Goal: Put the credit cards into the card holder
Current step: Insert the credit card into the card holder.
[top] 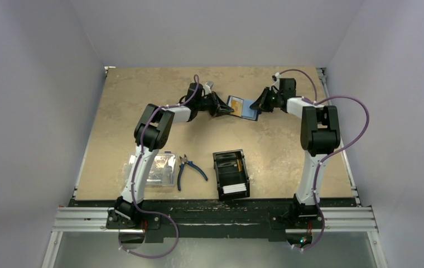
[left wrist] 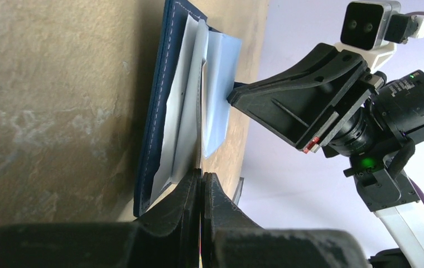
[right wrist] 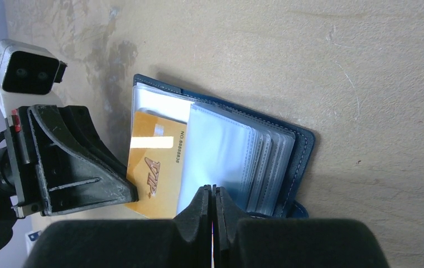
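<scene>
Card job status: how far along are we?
Done: the wallet lies open. In hand: one orange card lies partly under the clear sleeves and is not seated yet. The shut left gripper is at its edge, and the shut right gripper is at the sleeves. Left: seat that card, then move the white cards from the black tray.

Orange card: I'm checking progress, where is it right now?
In the right wrist view the orange card lies on the open card holder, between its clear sleeves and the tip of the left gripper.
</scene>
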Action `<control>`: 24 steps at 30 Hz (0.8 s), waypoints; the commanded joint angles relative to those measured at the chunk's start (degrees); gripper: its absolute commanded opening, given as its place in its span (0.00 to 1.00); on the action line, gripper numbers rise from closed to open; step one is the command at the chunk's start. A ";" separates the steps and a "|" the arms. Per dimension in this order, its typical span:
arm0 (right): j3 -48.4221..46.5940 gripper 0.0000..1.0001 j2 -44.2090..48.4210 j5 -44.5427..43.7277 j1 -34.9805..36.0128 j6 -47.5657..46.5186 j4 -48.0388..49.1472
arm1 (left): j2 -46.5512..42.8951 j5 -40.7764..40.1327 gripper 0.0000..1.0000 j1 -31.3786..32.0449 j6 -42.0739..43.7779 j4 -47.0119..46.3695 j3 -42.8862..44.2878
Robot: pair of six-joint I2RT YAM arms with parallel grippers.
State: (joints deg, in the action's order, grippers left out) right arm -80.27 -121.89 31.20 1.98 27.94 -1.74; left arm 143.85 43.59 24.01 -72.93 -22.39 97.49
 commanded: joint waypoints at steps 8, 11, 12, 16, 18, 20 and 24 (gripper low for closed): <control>-1.22 0.00 -2.39 -1.94 0.48 -2.28 -2.14 | -2.83 5.77 0.00 -0.19 8.50 2.18 3.83; -1.36 0.00 -2.56 -2.01 0.48 -2.37 -2.35 | -3.75 5.61 0.00 -0.19 10.56 2.28 3.28; -1.33 0.00 -2.57 -2.02 0.53 -2.41 -2.32 | -3.86 5.78 0.00 -0.19 11.01 2.15 3.25; -1.65 0.00 -2.74 -2.64 0.54 -2.71 -2.97 | -3.72 8.01 0.00 -0.28 9.98 -1.89 3.08; -1.50 0.00 -2.59 -3.08 0.51 -2.81 -3.09 | -3.75 8.40 0.00 -0.28 9.43 -3.47 2.96; -1.35 0.00 -2.56 -3.29 0.61 -2.81 -3.22 | -3.72 8.88 0.00 -0.28 8.69 -4.92 2.76; -1.36 0.00 -2.95 -3.21 0.53 -2.81 -3.29 | -4.16 8.85 0.00 -0.43 8.20 -6.87 1.95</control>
State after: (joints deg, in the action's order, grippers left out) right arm -81.12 -122.56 31.48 2.22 27.55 -1.83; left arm 143.79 50.06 23.94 -64.95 -23.62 99.29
